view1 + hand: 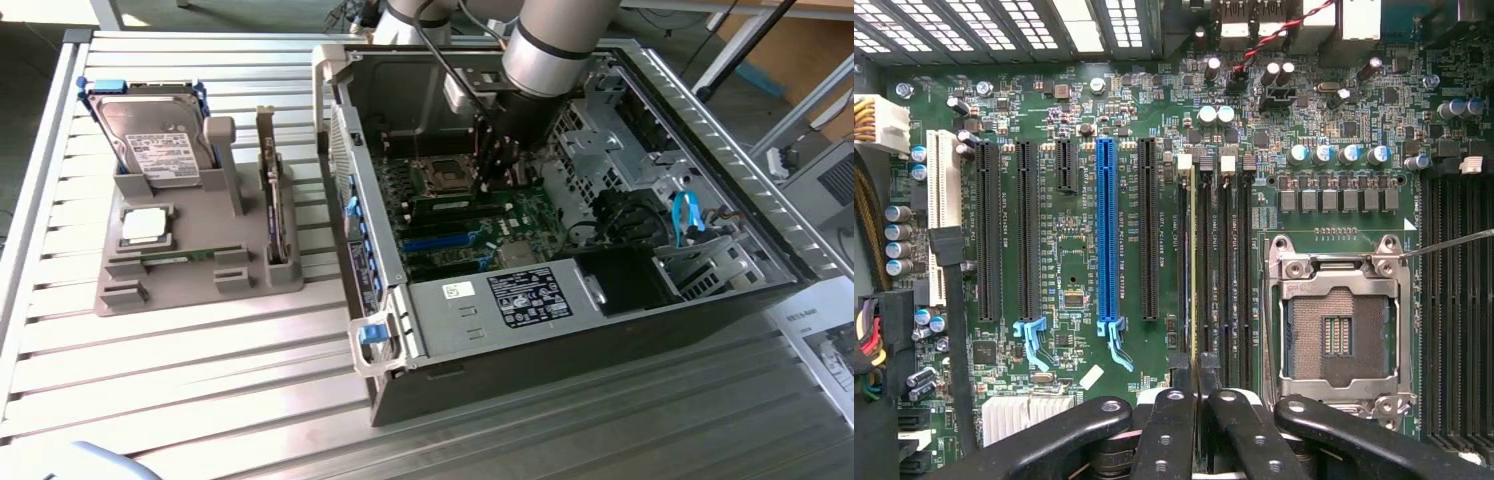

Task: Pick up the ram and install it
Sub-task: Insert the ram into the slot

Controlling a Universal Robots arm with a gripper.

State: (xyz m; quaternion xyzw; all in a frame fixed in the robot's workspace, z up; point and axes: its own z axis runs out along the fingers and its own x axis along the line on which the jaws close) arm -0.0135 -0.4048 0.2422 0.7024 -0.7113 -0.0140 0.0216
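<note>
Ram down at the board, hand clamped tight on it!
The hand (1199, 398) pinched the ram (1194, 260) edge-on between its fingertips, inside the computer case (694, 100). The stick's long axis ran parallel with the memory slots (1226, 270), just beside the processor socket (1334, 330).

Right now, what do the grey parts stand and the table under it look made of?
Parts stand: probably plastic with a matte finish; it is a flat, even grey with no glare. Table: metal, likely aluminium, with a bare satin finish; its ribbed silver slats throw bright streaks of light.
</note>
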